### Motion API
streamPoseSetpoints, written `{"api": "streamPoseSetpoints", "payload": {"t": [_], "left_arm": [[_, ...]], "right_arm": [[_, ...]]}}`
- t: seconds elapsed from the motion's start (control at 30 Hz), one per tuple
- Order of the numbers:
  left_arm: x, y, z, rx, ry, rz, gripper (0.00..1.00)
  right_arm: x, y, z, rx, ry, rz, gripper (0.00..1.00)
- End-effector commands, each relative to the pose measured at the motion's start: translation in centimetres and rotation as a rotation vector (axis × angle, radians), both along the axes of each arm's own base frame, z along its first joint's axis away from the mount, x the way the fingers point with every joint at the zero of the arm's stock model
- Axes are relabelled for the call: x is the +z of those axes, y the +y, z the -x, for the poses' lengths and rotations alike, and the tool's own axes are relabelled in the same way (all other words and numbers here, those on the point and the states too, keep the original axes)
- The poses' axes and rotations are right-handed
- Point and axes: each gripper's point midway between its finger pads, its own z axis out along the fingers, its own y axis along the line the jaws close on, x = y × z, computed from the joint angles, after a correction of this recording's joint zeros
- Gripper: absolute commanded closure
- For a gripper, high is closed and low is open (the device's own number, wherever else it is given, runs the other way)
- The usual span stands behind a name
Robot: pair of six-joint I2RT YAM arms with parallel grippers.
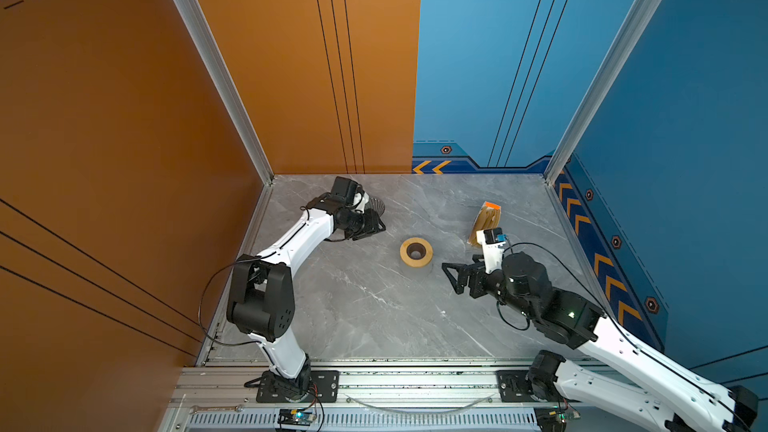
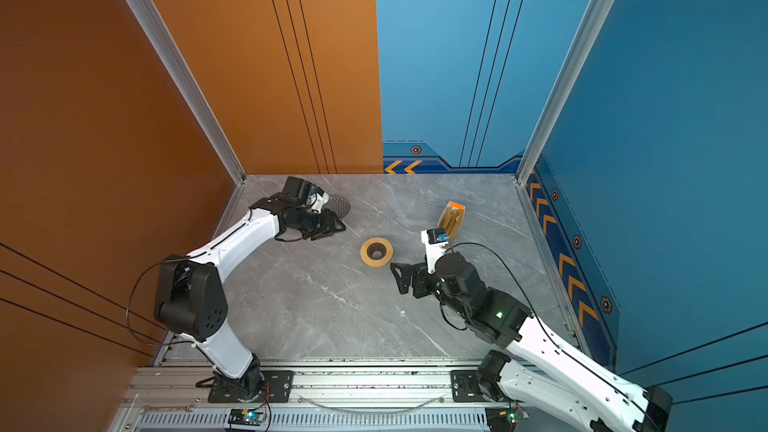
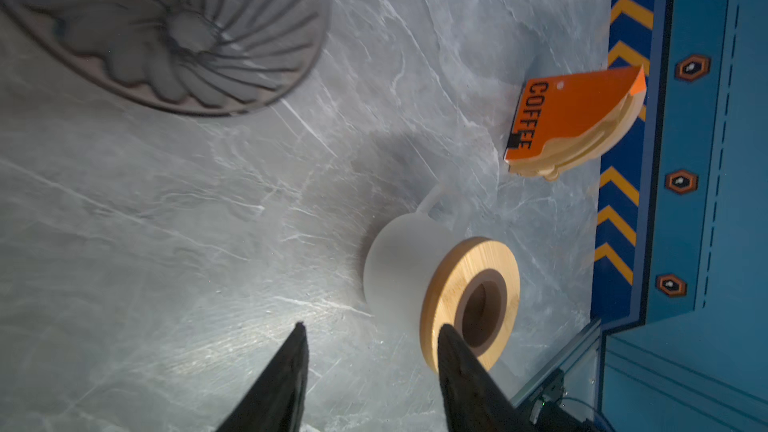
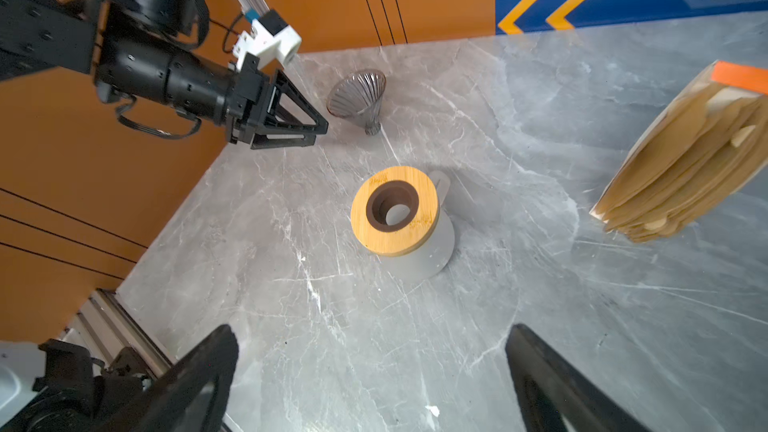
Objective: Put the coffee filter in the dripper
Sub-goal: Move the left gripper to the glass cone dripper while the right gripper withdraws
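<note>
The dripper (image 1: pixel 376 205) (image 2: pixel 341 206) (image 3: pixel 166 31) (image 4: pixel 358 95), a dark ribbed see-through cone, stands upright near the back left of the table. My left gripper (image 1: pixel 380 227) (image 2: pixel 341 228) (image 3: pixel 372 328) (image 4: pixel 321 128) hovers just in front of it, open, with nothing between its fingers. My right gripper (image 1: pixel 451 278) (image 2: pixel 397 279) (image 4: pixel 372 330) stands wide open and empty over bare table, right of the jug. A single loose coffee filter is not in view.
A translucent white jug (image 3: pixel 395 268) (image 4: pixel 434 257) topped by a wooden ring (image 1: pixel 415 260) (image 2: pixel 376 261) (image 3: pixel 498 259) (image 4: pixel 399 238) stands mid-table. A bundle of tan filters with an orange strip (image 1: pixel 487 220) (image 2: pixel 452 218) (image 3: pixel 582 118) (image 4: pixel 685 160) leans at the back right. Walls enclose the grey marble table (image 1: pixel 353 305).
</note>
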Motion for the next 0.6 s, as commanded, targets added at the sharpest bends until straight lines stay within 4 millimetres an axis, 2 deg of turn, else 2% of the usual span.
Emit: {"api": "streamPoseSetpoints", "payload": {"t": [0.0,0.2,0.57], "left_arm": [[1.5,2.1,-1.8,0.092,-0.015,0.03,0.48],[1.3,5.1,-4.2,0.189,0.0,0.049,0.45],[-0.8,6.4,-8.1,0.222,0.023,0.043,0.46]], "right_arm": [[-0.6,-3.0,1.2,-0.037,-0.004,0.082,0.0],[1.1,-6.1,3.0,-0.058,-0.036,0.1,0.0],[2.2,-9.1,5.5,-0.058,-0.08,0.107,0.0]]}}
